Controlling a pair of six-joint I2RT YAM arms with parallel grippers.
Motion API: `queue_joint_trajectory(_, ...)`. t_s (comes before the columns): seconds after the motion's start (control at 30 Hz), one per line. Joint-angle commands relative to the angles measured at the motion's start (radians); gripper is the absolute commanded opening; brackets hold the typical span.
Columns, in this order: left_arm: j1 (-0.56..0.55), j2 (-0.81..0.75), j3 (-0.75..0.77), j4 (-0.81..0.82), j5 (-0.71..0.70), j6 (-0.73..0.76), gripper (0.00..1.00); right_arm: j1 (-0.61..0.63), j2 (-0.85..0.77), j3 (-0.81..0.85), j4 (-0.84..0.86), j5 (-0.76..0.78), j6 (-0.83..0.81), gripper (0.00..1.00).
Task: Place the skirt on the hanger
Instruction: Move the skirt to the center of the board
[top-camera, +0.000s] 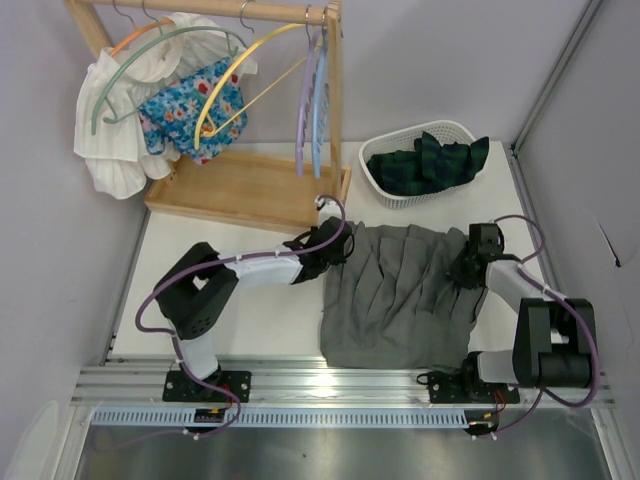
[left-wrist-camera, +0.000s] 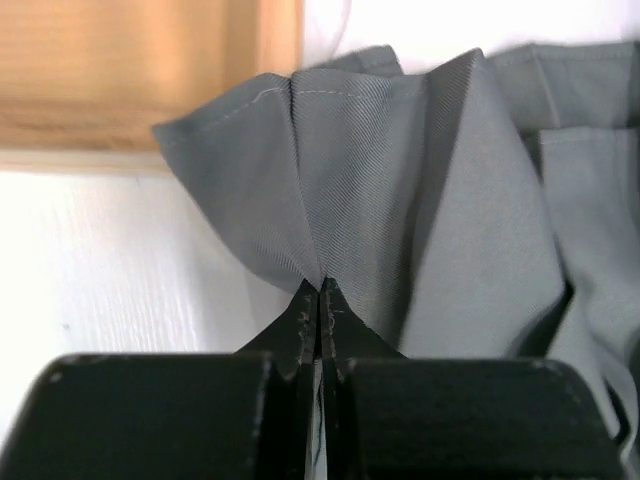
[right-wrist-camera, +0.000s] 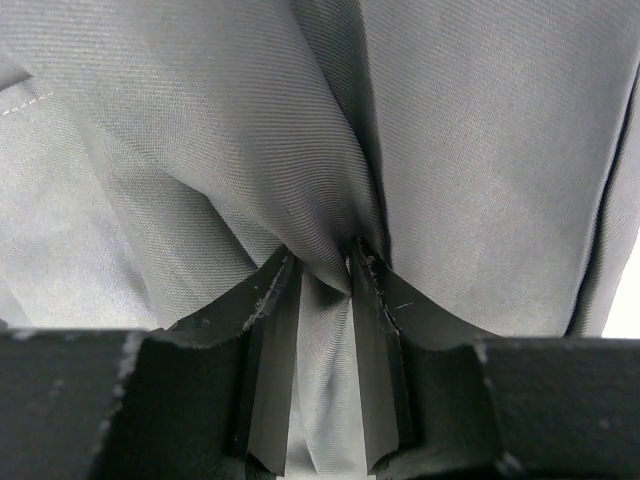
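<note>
Grey pleated fabric skirt (top-camera: 400, 295) lay flat on the white table (top-camera: 250, 320) between the two arms, its waistband running left to right along the far edge. The left gripper (left-wrist-camera: 320, 285) was clamped tight on one waistband corner. The right gripper (right-wrist-camera: 325, 262) pinched a fold at the other. Empty plastic hangers (top-camera: 312, 110) hung on the wooden rack (top-camera: 335, 90) at far left, nearer the left arm.

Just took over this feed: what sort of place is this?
Likely a lab test cell staged as a laundry corner: wooden clothes rack with hangers, white laundry basket, aluminium mounting rail.
</note>
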Motion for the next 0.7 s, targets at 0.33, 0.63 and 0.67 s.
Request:
queue_joint_trajectory(0.33,0.067,-0.109,-0.021,0.21,-0.027,0.107,0.0,-0.038,0.08,0.253,0.011,-0.087,-0.134,0.51)
queue_joint_trajectory(0.63,0.066,-0.162,-0.068,0.143,0.004,0.079,0.11,0.126,-0.166,0.307,-0.085,-0.178,-0.149,0.74)
queue_joint_trajectory(0.67,0.066,-0.172,-0.068,0.14,0.01,0.077,0.13,0.198,-0.165,0.304,-0.088,-0.17,-0.129,0.73)
